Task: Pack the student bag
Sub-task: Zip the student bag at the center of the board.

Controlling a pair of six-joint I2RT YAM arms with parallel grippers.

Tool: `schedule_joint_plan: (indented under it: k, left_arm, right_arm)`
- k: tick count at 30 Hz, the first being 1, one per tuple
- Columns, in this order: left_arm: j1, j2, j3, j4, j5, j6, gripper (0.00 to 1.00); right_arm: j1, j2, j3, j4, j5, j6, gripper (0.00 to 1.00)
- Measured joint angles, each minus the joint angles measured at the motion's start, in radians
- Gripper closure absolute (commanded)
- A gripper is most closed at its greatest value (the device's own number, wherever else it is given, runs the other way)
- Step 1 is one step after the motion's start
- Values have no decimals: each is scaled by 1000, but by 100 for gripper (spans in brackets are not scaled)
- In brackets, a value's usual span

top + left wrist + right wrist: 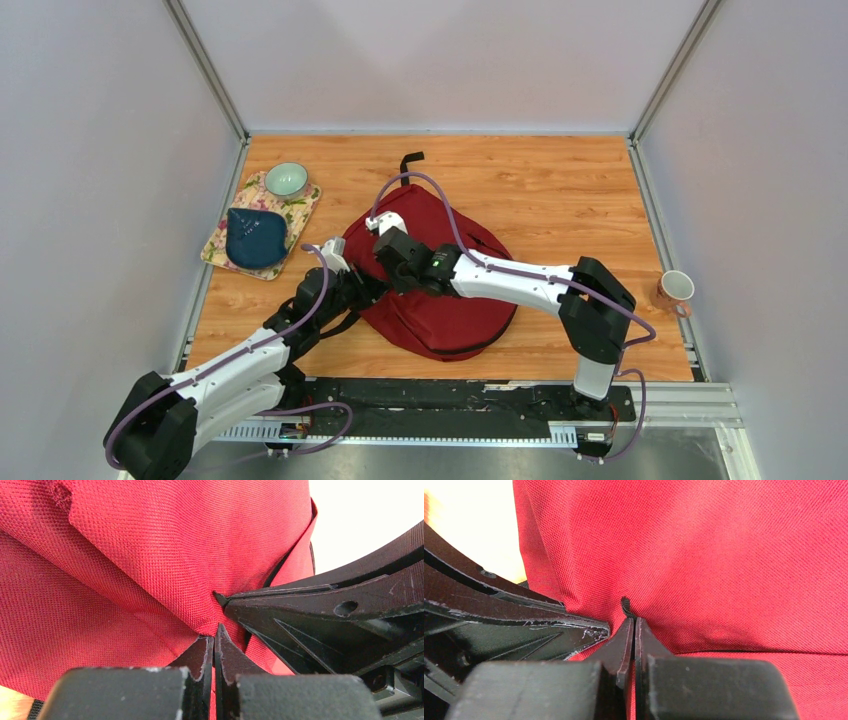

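- Biggest first: the wooden table point(560, 190), with the large dark red fabric backpack, our student bag point(450, 315), lying flat at its middle, its black top loop point(411, 160) pointing at the far wall
- Both arms crowd the bag's left edge, tips almost touching; my read is they're gripping cloth and zipper pull side by side to work the mouth open for packing
- The left gripper point(366, 288): its own camera shows the fingers pressed together, pinching a fold of the red weave point(125, 555)
- The right gripper point(392, 266): pinching the black zipper pull, and only its wrist view shows a small black nub point(625, 605) poking up above the tips
- The overhead view hides both pinches but alone shows the patterned mat point(302, 214) carrying a dark blue pouch point(255, 237) and pale green bowl point(286, 180), and an orange mug point(676, 288) far right
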Motion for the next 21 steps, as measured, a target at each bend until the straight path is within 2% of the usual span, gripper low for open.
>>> schedule_joint_plan:
  k: [21]
  left_arm:
    - [6, -138, -17, -122, -15, 97, 100]
  right_arm:
    - [-188, -89, -92, 66, -185, 60, 100]
